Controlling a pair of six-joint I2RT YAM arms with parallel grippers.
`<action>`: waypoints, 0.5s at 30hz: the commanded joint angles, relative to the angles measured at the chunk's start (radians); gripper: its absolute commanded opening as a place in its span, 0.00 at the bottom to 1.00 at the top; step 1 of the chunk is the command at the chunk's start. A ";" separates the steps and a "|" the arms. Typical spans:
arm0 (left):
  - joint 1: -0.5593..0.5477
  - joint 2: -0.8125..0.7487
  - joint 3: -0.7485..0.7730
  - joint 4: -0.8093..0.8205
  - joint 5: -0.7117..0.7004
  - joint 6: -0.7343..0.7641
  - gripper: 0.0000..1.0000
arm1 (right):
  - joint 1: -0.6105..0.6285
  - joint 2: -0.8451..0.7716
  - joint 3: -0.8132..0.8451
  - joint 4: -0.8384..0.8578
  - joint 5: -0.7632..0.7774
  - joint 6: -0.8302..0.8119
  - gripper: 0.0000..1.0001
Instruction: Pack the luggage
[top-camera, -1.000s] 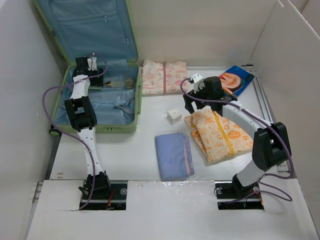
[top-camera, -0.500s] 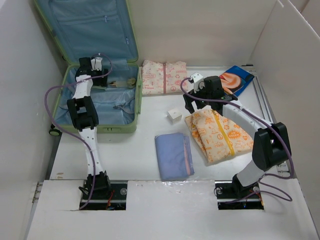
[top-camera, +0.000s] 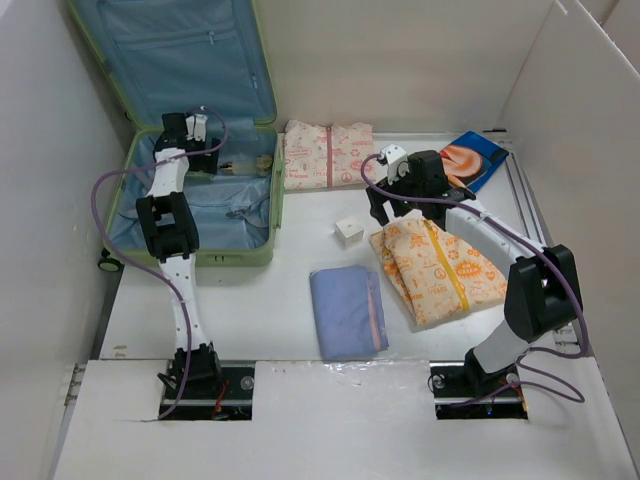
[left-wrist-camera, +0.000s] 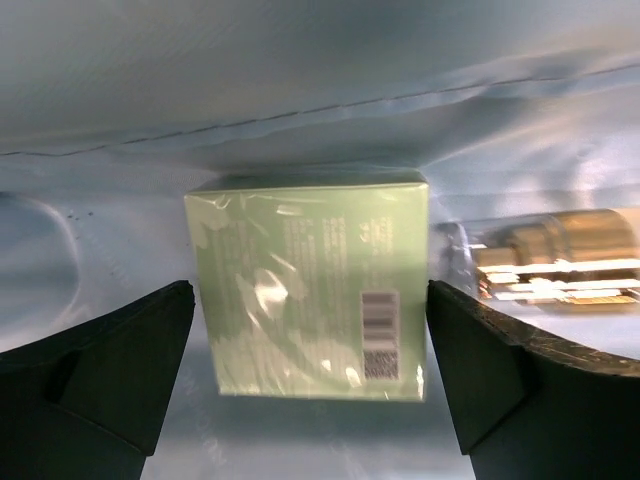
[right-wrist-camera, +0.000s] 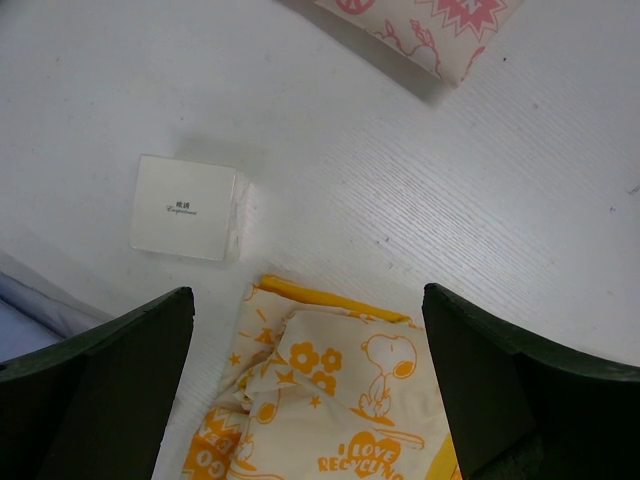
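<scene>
Reaching into the open luggage (top-camera: 255, 215) at far left, the left arm bends down, the left gripper (left-wrist-camera: 310, 295) spread wide over a green box (left-wrist-camera: 305, 250) on the lining. The right arm arches forward, the right gripper (right-wrist-camera: 308, 300) apart over an orange-print pouch's (right-wrist-camera: 330, 400) far edge.

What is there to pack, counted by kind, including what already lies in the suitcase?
Folded cloths: 3 (pink cloth, orange cloth, blue cloth)
Boxes: 2 (white box, green box in the suitcase)
Bottle: 1
Blue packet: 1
Total: 7
</scene>
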 joint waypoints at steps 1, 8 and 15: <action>-0.013 -0.170 -0.002 -0.010 0.024 -0.011 0.99 | 0.001 -0.038 0.033 0.022 -0.009 -0.011 1.00; -0.031 -0.316 -0.002 0.008 0.091 -0.021 0.99 | 0.001 -0.068 0.033 0.031 -0.019 -0.011 1.00; -0.240 -0.568 -0.178 0.033 -0.062 0.189 0.99 | -0.011 -0.090 0.042 0.045 0.000 0.010 1.00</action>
